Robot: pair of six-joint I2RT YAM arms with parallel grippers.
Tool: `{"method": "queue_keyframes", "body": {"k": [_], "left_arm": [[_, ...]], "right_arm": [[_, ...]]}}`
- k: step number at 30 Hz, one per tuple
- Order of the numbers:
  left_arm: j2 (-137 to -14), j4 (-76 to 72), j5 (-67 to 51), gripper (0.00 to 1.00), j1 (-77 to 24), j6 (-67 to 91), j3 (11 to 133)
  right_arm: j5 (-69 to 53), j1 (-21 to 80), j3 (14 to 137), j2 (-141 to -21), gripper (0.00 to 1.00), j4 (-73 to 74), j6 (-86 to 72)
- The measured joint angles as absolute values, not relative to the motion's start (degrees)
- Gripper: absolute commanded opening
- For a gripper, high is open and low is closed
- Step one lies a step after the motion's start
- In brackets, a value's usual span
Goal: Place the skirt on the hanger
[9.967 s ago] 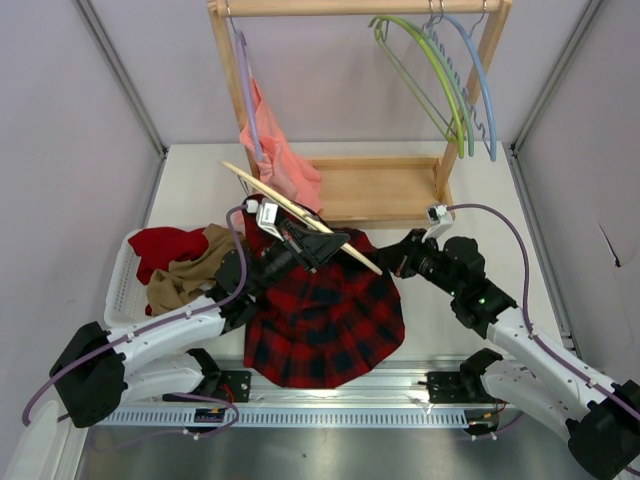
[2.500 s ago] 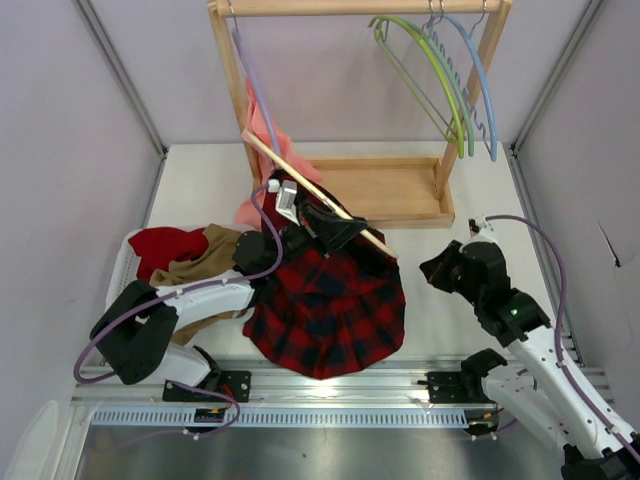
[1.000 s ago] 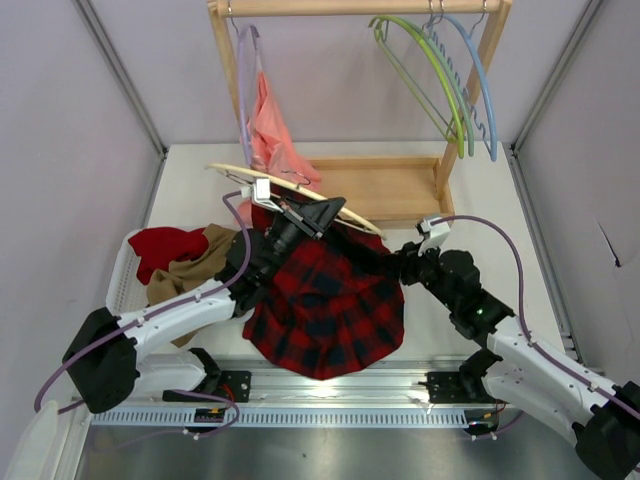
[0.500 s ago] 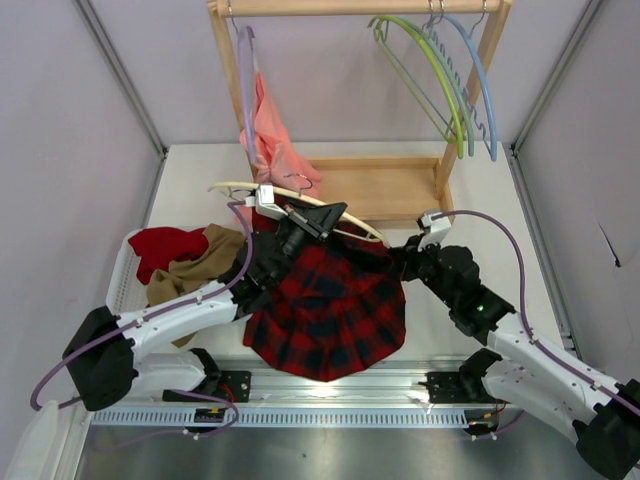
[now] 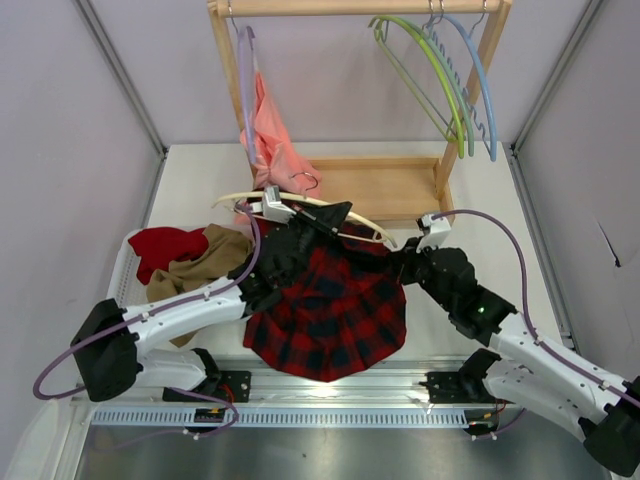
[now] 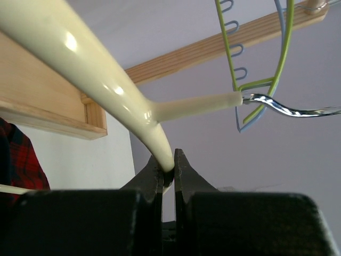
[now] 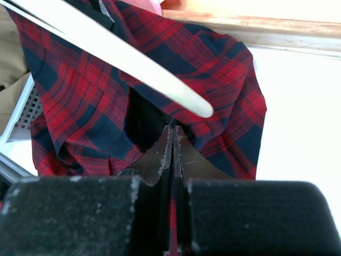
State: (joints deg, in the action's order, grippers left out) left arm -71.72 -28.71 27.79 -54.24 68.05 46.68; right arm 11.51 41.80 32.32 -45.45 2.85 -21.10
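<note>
While the left gripper (image 6: 168,169) is clamping the hanger (image 6: 90,69), the right gripper (image 7: 171,130) is pinching the skirt (image 7: 74,101); next, its waist probably needs pulling over the hanger's end.

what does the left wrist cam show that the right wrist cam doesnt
Only the left wrist view: the left hand shut on the cream hanger near its neck, the metal hook, and a green hanger by the rack's top rail.
Only the right wrist view: the right hand shut on the skirt, the hanger's rounded tip over the plaid, and a white basket at the left edge.
Both: the cream hanger and some skirt, though the left wrist view catches only a sliver.
</note>
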Motion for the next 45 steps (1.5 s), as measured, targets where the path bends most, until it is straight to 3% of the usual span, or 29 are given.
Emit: {"method": "queue_keyframes", "body": {"k": [45], "left_arm": [[-72.9, -18.4, 37.6, 0.01, -56.9, 73.6, 49.5]], "right_arm": [[43.4, 57.1, 48.6, -61.7, 0.00, 14.8, -17.7]]}}
